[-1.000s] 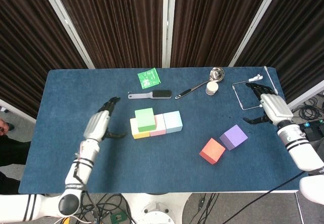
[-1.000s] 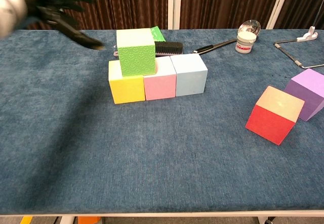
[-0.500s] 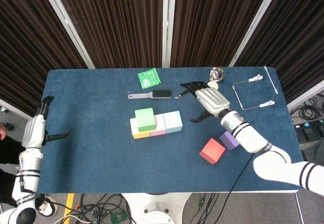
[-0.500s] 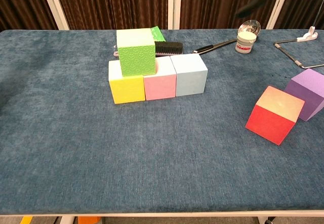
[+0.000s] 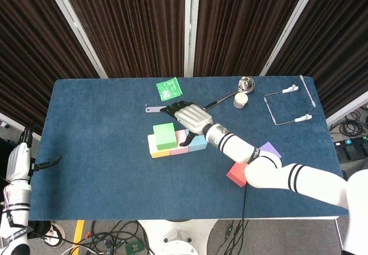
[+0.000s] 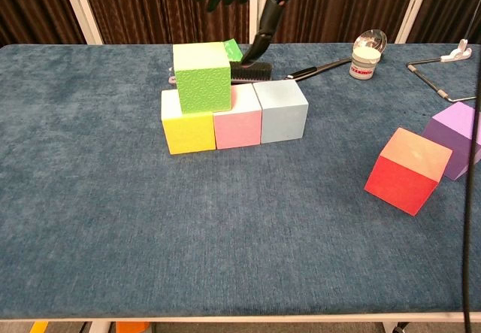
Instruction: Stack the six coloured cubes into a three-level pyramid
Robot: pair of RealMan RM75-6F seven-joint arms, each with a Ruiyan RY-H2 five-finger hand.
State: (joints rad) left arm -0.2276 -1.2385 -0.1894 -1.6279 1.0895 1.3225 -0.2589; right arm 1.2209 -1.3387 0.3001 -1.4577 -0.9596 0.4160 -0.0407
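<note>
A table [image 5: 86, 168] covered in dark blue cloth fills the middle of the room. Beyond the right hand [image 5: 190, 118], on the far side of the table, hang dark brown pleated curtains [image 5: 132, 19] divided by slanting white posts [image 5: 75, 22]. Under the table's near edge, below the hand, cables [image 5: 123, 235] tangle on a grey floor [image 5: 359, 108]. Light is even, with soft shadows

Green cube [image 6: 201, 77] atop yellow-pink-blue row [image 6: 237, 122]; red [image 6: 406, 171], purple [image 6: 455, 148] apart.
</note>
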